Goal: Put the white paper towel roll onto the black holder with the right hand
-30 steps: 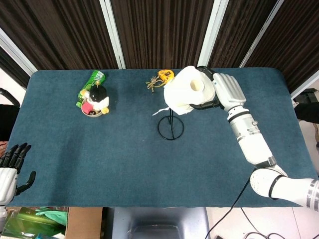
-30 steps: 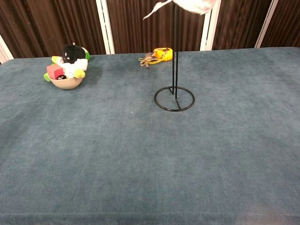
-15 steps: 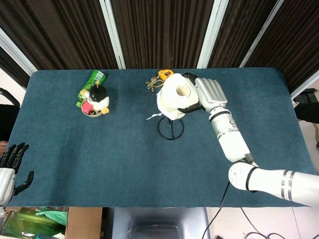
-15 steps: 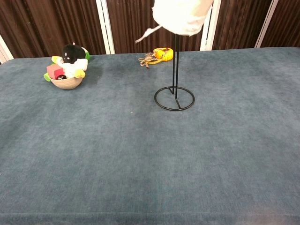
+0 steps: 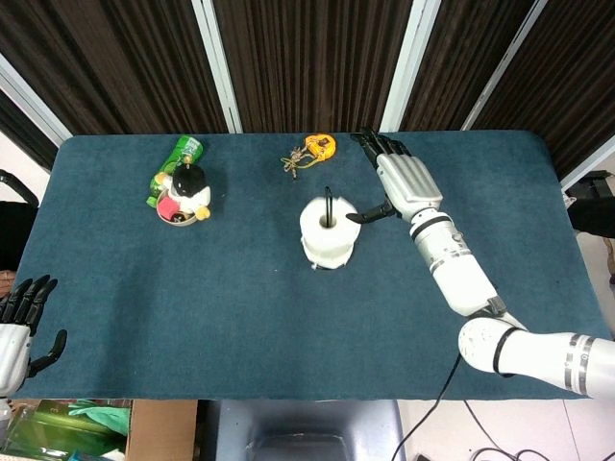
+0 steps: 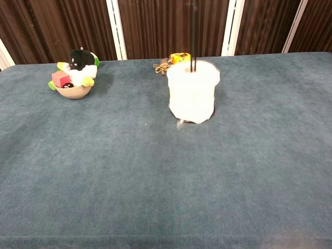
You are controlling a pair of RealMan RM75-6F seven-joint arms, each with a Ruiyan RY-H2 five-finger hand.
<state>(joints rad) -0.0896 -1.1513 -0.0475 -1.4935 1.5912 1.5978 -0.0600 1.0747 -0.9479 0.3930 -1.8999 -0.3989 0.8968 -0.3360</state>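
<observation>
- Roll (image 5: 329,233) of white paper towel sits on the black holder (image 5: 328,199), near table centre; the rod sticks up through its core.
- Right hand (image 5: 402,178), at about 2 o'clock from the roll, holds nothing, fingers spread wide; its thumb looks very near the roll.
- Left hand (image 5: 21,327) rests empty, fingers apart, at the table's 8 o'clock corner.
- Risk: if the thumb catches the roll when pulling away, the light holder may tip.

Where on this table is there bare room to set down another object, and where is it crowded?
Free: the whole near half of the table, in front of the paper towel roll on its holder, and the strip between the roll and the toy bowl. Crowded: the far edge, with the bowl, the yellow toy, and the right hand beside the roll.
</observation>
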